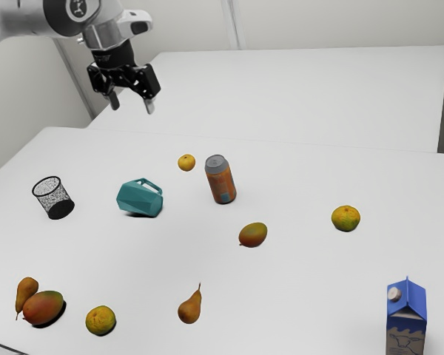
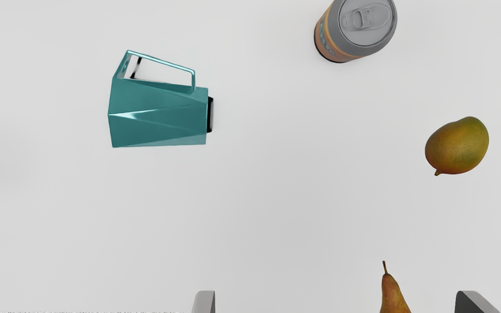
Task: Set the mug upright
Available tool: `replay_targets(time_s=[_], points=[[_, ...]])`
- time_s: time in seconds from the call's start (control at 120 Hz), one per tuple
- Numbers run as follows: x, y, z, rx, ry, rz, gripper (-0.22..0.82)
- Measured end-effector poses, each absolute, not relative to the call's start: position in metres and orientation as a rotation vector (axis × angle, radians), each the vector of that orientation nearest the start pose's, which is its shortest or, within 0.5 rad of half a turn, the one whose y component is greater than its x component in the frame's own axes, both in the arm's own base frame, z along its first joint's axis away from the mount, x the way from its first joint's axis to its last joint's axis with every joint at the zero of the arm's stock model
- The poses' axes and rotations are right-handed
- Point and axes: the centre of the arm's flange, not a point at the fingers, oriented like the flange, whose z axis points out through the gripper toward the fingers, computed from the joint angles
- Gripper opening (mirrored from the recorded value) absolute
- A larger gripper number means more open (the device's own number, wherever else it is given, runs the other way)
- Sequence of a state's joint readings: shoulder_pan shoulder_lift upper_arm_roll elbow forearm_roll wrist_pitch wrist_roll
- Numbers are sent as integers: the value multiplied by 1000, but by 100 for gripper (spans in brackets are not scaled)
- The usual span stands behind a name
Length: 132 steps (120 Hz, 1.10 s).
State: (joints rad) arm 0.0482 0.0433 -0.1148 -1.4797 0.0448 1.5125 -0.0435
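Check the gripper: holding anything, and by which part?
Nothing is held. The gripper hangs open above the table, its fingers apart with nothing between them; the mug lies on its side, clear of them.

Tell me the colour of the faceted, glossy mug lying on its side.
The mug is teal, best seen in the wrist view.

Mug (image 1: 139, 198): open to access from above; free tabletop (image 1: 148, 259) surrounds it.
Mesh cup (image 1: 58, 204): obstacle, toward the exterior view's left.
Can (image 1: 221, 181): tall obstacle, opposite side; passable gap between.
Small orange fruit (image 1: 186, 162): low obstacle near can.
Mug-to-pear (image 1: 190, 307) lane: wide passage.
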Motion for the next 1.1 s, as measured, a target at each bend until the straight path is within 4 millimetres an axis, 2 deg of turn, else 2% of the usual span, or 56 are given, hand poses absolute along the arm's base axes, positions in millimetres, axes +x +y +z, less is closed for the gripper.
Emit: replay_targets(time_s=[0.175,0.283,0.383,0.575,0.833,1.0,1.1], points=[[561,-33,630,-3116,30,42,60],[558,-33,610,-3168,14,118,60],[557,-18,588,-3204,-8,161,60],[561,32,550,-3272,-7,144,60],[578,125,491,-3364,33,41,60],[585,172,450,-3433,85,1,60],[587,192,426,-3476,123,-16,60]])
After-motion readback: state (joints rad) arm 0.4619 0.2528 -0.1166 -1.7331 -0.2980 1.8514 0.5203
